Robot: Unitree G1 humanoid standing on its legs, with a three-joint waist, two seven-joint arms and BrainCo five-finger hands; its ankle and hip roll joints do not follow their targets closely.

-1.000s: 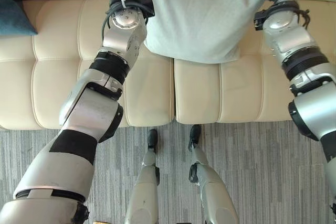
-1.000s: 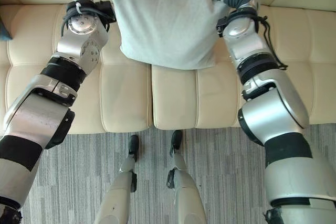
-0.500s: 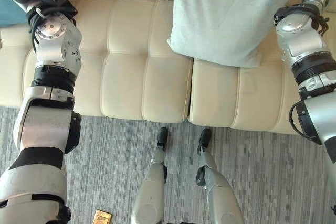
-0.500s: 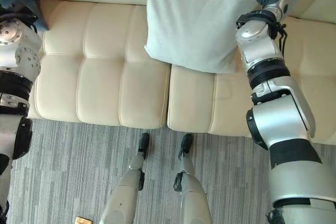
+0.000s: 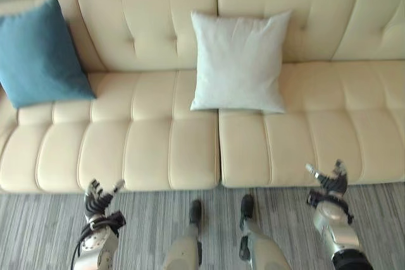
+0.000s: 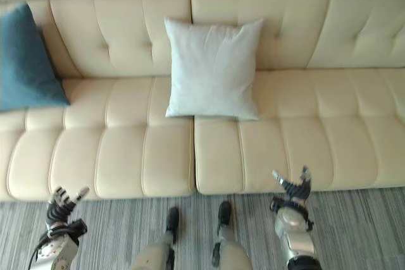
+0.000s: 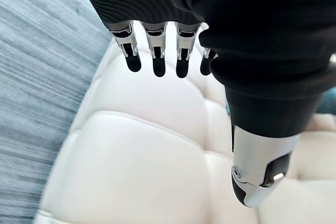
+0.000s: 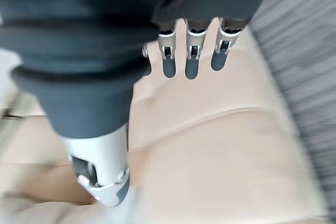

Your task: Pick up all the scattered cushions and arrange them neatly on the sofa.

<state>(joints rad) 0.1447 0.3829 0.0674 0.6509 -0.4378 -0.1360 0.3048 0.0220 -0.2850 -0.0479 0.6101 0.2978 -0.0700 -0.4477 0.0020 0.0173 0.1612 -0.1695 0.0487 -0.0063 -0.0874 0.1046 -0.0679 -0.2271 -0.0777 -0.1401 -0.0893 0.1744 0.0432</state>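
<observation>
Hanging low near the front edge of the sofa (image 5: 158,156), the left hand (image 5: 98,199) has its fingers spread and holds nothing. In the left wrist view the fingers (image 7: 155,51) point straight out over the cream seat, thumb apart from them. The right hand (image 5: 329,180) is low too, at the sofa's front edge on the robot's right side. Its fingers are apart and relaxed w/ nothing in them — the right wrist view shows them over the seat too.

Both hands are well apart from the cushions.

Going out from the hands, the sofa seat is cream w/ puffy squares. The grey striped floor (image 5: 38,238) lies under and in front of it.

The white cushion (image 5: 239,61) stands upright near the middle of the sofa. It leans on the backrest, and its bottom edge sits on the seat, right over the gap between the two seat parts.

The blue cushion (image 5: 39,52) is at the left end of the sofa — it leans on the backrest too, tilted a bit, w/ one corner pointing toward the middle. It is well apart from the white one.
</observation>
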